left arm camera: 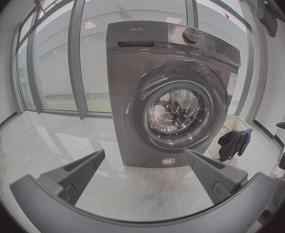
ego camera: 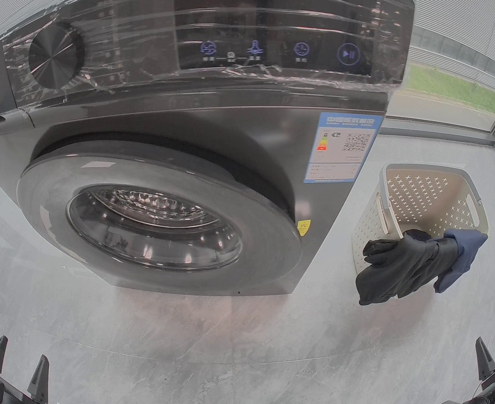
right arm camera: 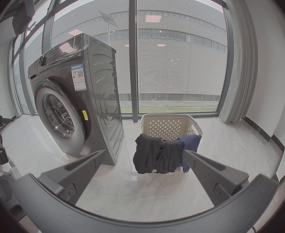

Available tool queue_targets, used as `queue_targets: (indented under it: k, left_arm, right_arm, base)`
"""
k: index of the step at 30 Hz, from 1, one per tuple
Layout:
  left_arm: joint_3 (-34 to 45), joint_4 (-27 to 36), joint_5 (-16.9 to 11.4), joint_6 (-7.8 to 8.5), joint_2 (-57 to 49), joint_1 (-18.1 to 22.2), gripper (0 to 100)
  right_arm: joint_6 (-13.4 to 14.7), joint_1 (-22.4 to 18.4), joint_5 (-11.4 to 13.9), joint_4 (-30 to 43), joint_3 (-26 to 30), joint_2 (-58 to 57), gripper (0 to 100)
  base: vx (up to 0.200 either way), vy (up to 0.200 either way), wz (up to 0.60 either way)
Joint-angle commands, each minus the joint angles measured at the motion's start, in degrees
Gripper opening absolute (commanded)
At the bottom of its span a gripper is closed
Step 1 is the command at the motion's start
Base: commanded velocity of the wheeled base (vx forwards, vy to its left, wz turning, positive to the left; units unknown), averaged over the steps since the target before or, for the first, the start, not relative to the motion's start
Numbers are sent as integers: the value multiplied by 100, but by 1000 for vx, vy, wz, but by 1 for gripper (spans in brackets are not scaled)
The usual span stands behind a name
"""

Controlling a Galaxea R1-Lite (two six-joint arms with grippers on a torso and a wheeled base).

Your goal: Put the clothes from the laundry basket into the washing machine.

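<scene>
left gripper (left arm camera: 143, 152) jaws apart | right gripper (right arm camera: 144, 152) jaws apart | black cloth (ego camera: 404, 265), blue cloth (ego camera: 465, 251) hang over beige perforated plastic basket (ego camera: 427, 197) rim

Bright daylight from the windows (right arm camera: 181, 59) glares off the floor (left arm camera: 52, 139)

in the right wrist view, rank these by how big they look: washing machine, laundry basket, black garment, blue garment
1. washing machine, clearly largest
2. laundry basket and black garment: about alike, not ranked, since the draped cloth hides the laundry basket's front
3. blue garment, smallest
</scene>
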Motion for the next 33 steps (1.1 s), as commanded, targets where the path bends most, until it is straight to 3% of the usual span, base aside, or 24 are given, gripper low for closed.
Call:
queue_targets:
  k: [1, 11, 29, 33]
  left_arm:
    - [84, 2, 1, -1, -42, 4, 100]
    - [84, -7, 1, -1, -42, 4, 100]
    - [84, 2, 1, -1, -42, 4, 100]
    - [84, 2, 1, -1, -42, 4, 100]
  right_arm:
    - [-4, 0, 2, -2, 101, -22, 100]
    - [-4, 0, 2, -2, 101, -22, 100]
    - [5, 0, 2, -2, 101, -22, 100]
    - [5, 0, 2, -2, 101, -22, 100]
  base:
    - [0, 0, 0]
    - [0, 0, 0]
    - [0, 200, 0]
    - [0, 0, 0]
